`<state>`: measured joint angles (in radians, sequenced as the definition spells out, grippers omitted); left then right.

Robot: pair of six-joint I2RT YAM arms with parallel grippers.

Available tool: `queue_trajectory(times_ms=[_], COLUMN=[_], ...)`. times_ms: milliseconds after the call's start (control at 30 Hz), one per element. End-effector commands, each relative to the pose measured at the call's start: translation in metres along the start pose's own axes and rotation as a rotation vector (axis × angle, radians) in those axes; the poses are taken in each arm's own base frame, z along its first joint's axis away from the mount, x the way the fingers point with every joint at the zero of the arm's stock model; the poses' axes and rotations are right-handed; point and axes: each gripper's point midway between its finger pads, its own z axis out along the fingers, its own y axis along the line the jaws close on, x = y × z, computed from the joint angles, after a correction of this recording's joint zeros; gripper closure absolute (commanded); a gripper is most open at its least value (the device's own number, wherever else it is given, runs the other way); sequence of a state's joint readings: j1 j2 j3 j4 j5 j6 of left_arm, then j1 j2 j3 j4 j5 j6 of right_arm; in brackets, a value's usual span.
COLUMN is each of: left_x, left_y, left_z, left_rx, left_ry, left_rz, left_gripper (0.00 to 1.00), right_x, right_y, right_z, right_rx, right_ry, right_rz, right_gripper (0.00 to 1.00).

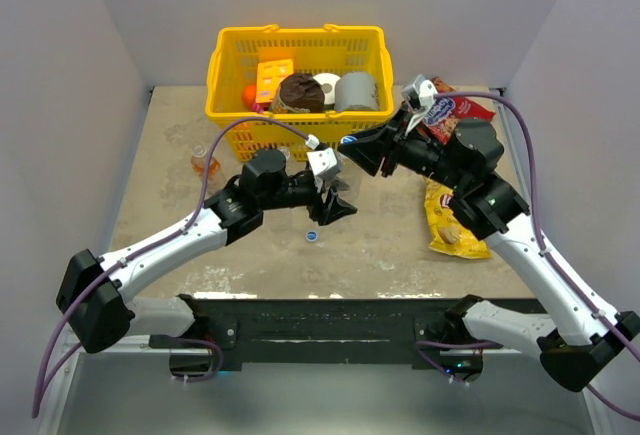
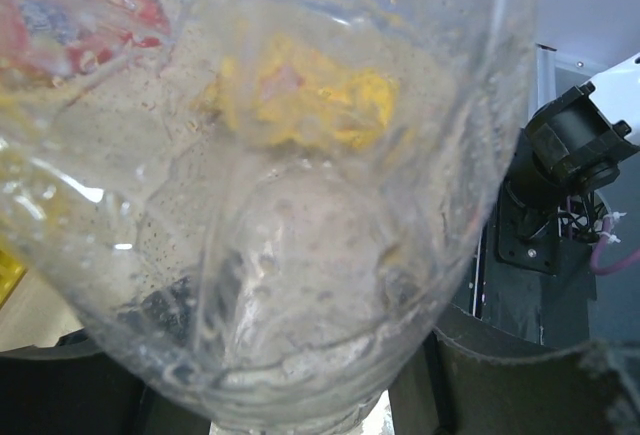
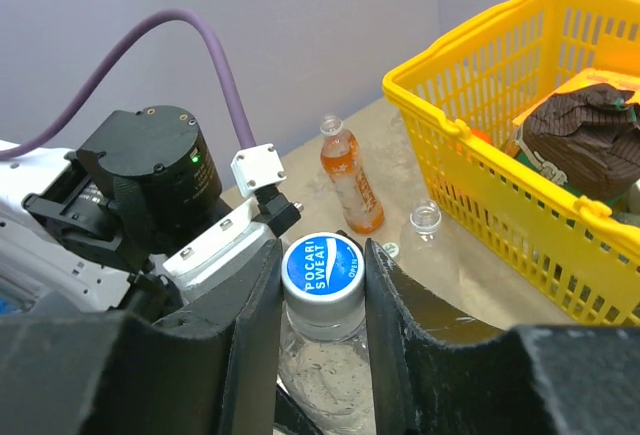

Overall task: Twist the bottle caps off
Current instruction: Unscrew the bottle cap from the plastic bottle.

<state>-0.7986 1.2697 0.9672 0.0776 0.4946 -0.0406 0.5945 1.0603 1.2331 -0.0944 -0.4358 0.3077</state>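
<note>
Your right gripper is pinched tight on the blue cap. Left gripper is clamping the clear bottle, held up mid-table in front of the yellow basket. Imo twist w/ the wrist only, axis in line w/ the neck. Squeezing harder on the left prob buckles the bottle.

The top view looks down from above and behind the arm bases, facing the back wall. It takes in the whole table out to the basket. The left wrist view sits hard against a clear bottle, which nearly fills it; the right arm shows at its right edge. The right wrist view looks close over the cap toward the left arm. It shares basket, left arm and orange bottle with the top view.
</note>
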Motion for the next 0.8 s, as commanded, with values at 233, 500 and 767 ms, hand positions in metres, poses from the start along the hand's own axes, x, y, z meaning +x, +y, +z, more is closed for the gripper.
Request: queue_trajectory(times_ms=[233,500,767], left_x=[-0.035,-0.027,-0.013], left_y=[-0.091,-0.125,-0.136], left_z=[-0.028,-0.044,-0.042], left_rx=[0.538,0.817,0.913], left_ry=[-0.137,-0.101,-0.063], left_rz=[0.141,0.084,0.034], left_gripper=[0.77,0.77,0.77], right_x=[-0.006,-0.008,-0.048], right_y=[0.045,0.091,0.111], right_z=[-0.015,-0.051,-0.062], right_rx=[-0.464,-0.845,-0.920], right_ry=[0.059,0.156,0.130], right_rz=[-0.075,-0.152,-0.256], right_gripper=[0.82,0.82,0.84])
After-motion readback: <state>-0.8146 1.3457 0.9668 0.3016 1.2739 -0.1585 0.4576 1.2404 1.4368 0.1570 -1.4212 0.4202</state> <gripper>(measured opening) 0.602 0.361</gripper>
